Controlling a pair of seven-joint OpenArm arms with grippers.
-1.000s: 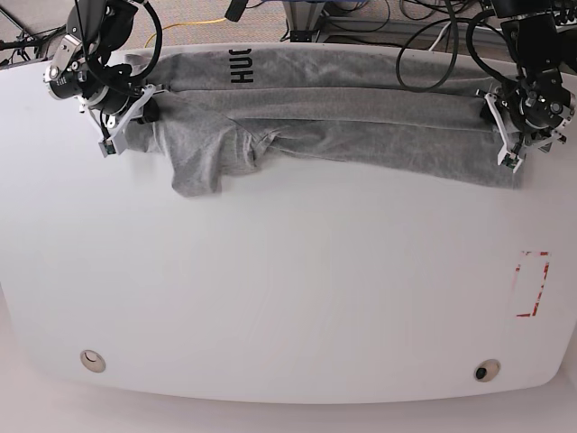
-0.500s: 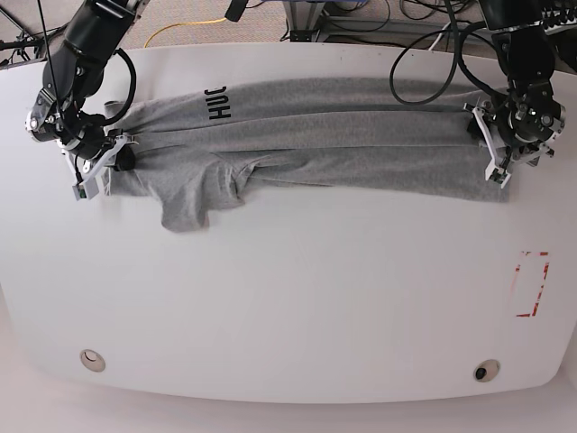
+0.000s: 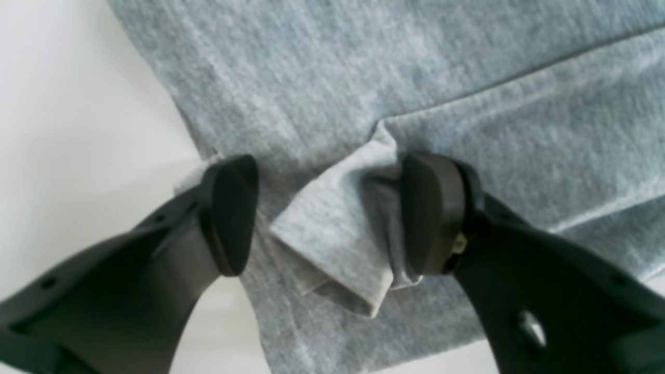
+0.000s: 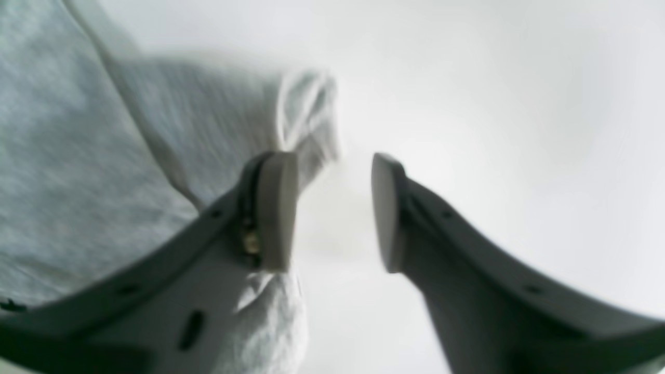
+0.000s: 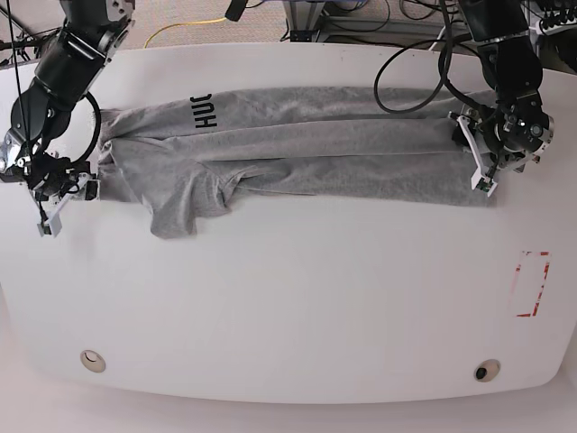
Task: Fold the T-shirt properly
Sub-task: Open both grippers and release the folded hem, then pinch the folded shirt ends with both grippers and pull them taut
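- 2 arms work at opposite ends of the T-shirt (image 5: 297, 144), which lies folded lengthwise into a long grey band along the far edge of the white table (image 5: 288, 298), with 1 sleeve sticking out toward the near edge close to its left end in the base view.
- Black block letters sit on the far strip of the shirt near that left end; they read sideways, roughly "HUC", and are cut off by the fold.
- The left gripper (image 3: 327, 215) hangs over the shirt's hem end, jaws apart; a small folded flap of grey cloth stands between its black pads (image 3: 228, 213) and touches the right one, not pinched.
- The right gripper (image 4: 332, 213) is at the collar end just off the cloth, over bare table, its jaws apart with nothing between them; a bunched corner of the shirt lies beside its left pad.
- A red dashed rectangle (image 5: 532, 284) is marked near the table's right edge, well apart from the shirt.
- 2 round fittings (image 5: 92, 361) sit near the table's near edge, 1 toward each corner.
- Black cables and a yellow cord (image 5: 185, 29) lie on the floor beyond the far edge.
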